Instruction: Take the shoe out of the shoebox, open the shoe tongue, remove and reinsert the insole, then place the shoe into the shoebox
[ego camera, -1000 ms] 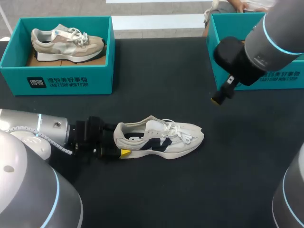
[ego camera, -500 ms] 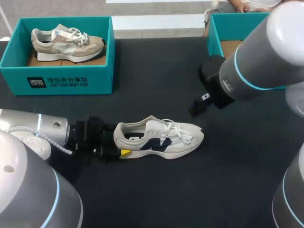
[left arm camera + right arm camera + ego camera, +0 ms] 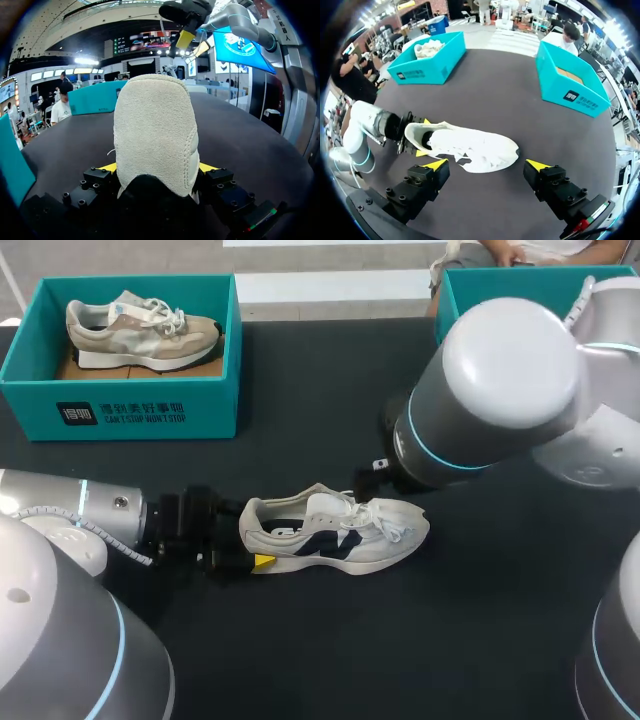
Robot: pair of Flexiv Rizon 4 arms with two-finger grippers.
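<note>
Shoe (image 3: 340,535) heel-first within left claw (image 3: 157,168)

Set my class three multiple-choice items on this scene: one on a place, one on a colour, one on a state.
1. Where does the white sneaker lie? A on a shelf; B on the table; C in a person's hand.
2. What colour are the two shoeboxes? A red; B white; C teal.
3. How is the right end effector? A open; B shut on laces; C shut on a lid.
Key: B, it rests on the black tabletop; C, the walls of both are teal; A, its fingers stand wide apart, clear of the sneaker.
</note>
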